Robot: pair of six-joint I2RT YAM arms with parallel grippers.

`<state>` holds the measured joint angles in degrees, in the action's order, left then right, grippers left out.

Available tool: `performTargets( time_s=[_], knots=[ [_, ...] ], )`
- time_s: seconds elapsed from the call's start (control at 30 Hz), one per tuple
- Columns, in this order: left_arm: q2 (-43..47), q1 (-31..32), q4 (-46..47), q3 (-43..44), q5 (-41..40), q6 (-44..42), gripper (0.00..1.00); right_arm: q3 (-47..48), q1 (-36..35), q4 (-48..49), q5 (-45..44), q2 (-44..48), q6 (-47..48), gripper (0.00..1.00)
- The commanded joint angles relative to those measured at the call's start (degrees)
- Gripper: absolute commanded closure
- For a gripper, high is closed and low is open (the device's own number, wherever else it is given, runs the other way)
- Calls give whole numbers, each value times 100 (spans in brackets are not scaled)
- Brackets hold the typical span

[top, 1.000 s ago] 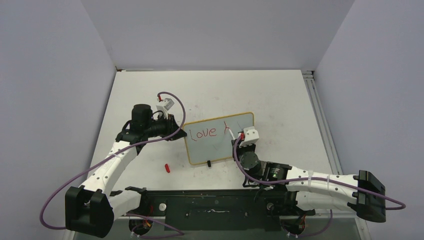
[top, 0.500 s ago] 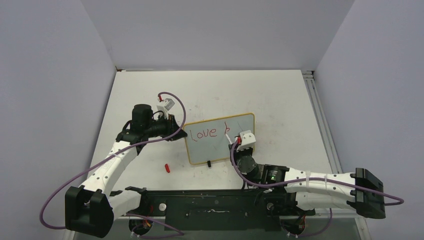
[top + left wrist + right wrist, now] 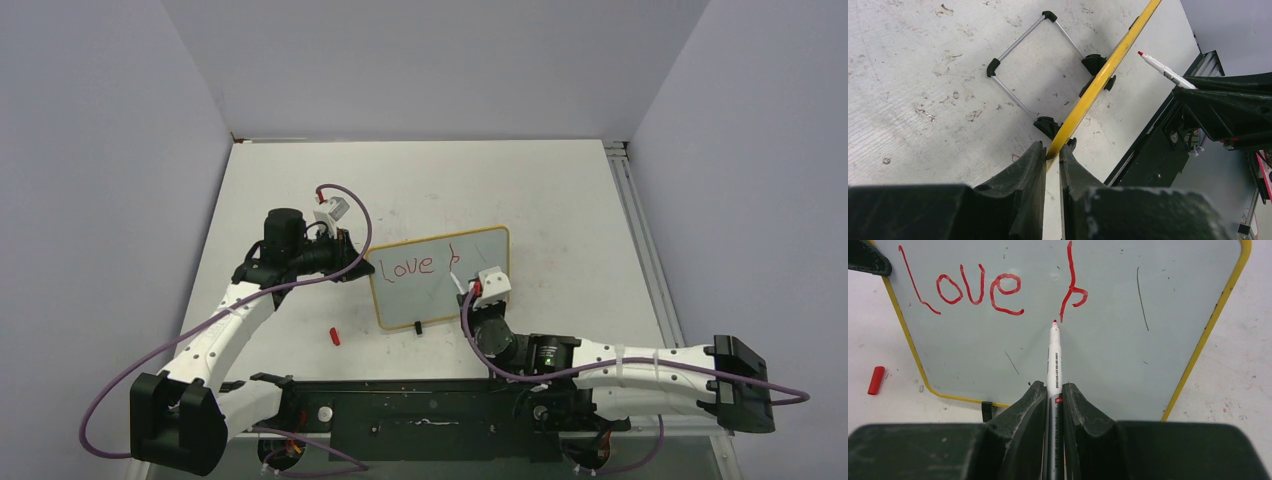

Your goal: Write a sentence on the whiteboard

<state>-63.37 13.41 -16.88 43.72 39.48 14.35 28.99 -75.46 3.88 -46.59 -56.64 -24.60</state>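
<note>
Whiteboard (image 3: 432,296): propped at a tilt on table (image 3: 560,190), just toward 6 o'clock of centre. Left gripper (image 3: 1050,150): clamped on frame at board's 9 o'clock edge. Right gripper (image 3: 1053,390): clamped on marker (image 3: 1054,355), near board's 5 o'clock corner; tip just beside foot of the "b" stem, at its 9 o'clock, contact with surface not clear. Cap (image 3: 876,380): red, loose on table at board's 8 o'clock. Sentence (image 3: 410,266): red, legible so far "love b", slanting upward toward 3 o'clock. Step in hand, as judged: next letter after "b". Best done with light even pressure, tip shifted toward 3 o'clock into bare space, same slant, left clamp firm against the push. Barrel print too small to read; no brand legible.
</note>
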Motion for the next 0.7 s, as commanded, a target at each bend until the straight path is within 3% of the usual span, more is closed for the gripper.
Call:
performTargets(
  time_s=[0.0,0.3,0.67],
  knots=[
    [124,9,27,136,-57,-15,89,245,-91,-251,-294,345,-25,95],
    [133,2,6,145,-132,-22,89,474,27,-786,-218,637,124,95],
    [112,1,-8,152,-177,-29,90,266,599,-696,343,1074,314,95]
  ],
)
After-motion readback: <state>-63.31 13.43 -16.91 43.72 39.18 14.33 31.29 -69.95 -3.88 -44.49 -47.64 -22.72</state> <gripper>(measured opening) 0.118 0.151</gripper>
